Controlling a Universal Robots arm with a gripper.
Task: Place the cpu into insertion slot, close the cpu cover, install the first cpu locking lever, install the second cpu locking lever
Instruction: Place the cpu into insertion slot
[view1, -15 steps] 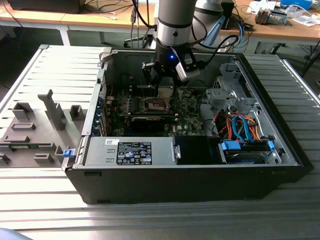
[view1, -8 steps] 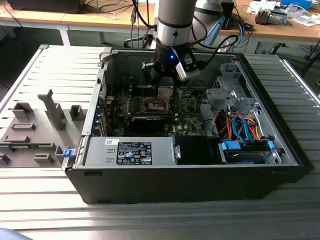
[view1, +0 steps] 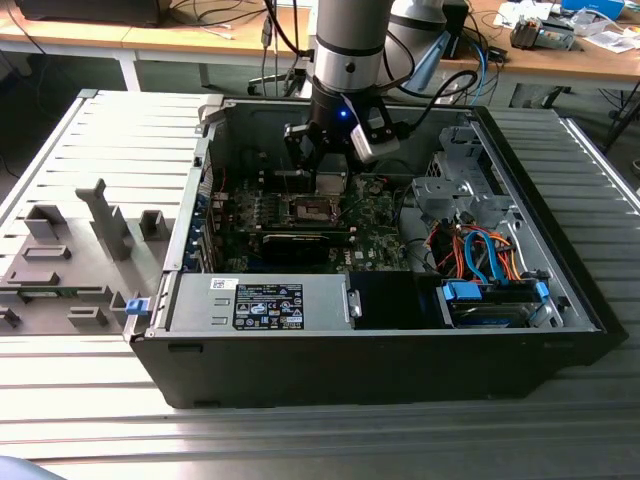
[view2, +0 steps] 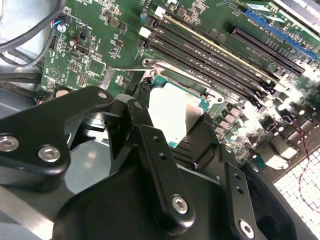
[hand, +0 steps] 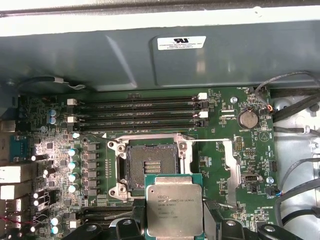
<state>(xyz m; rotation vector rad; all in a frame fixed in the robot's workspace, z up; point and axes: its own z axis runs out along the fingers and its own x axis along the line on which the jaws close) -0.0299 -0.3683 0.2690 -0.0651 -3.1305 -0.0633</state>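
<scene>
The slatted metal table (view1: 300, 440) is carrying everything here, and the open black computer case (view1: 350, 370) is lying on its side across the middle of it. Grey plastic fixtures (view1: 60, 260) are sitting on the table toward the exterior view's left. The arm (view1: 350, 40) is reaching straight down into the case from above. A tangle of orange and blue cables (view1: 480, 255) is lying in the bay toward the exterior view's right.

The green motherboard (view1: 380, 215) is lying flat on the floor of the case, and the gripper (view1: 331, 175) is hanging right over it. The black fingers (view2: 150, 145) are pinching in from two opposite sides, clamping the cpu (hand: 174, 210) by its edges. The silver-grey top is facing the camera in the first wrist view.

The row of long memory slots (hand: 137, 114) is running across the board just beyond the socket. The insertion slot (hand: 151, 166) is lying open, with its dark square centre showing in part inside the silver rim. A thin silver lever rod (hand: 212, 141) is sticking out sideways from that rim.

The cpu is riding in the claw just beside the slot. Its near edge is overlapping the rim in the first wrist view, and it is not seated. In the second wrist view the chip (view2: 172, 112) is showing up off the board, between the fingers. A round coin battery (hand: 246, 119) is sitting well apart, near the board's edge.
</scene>
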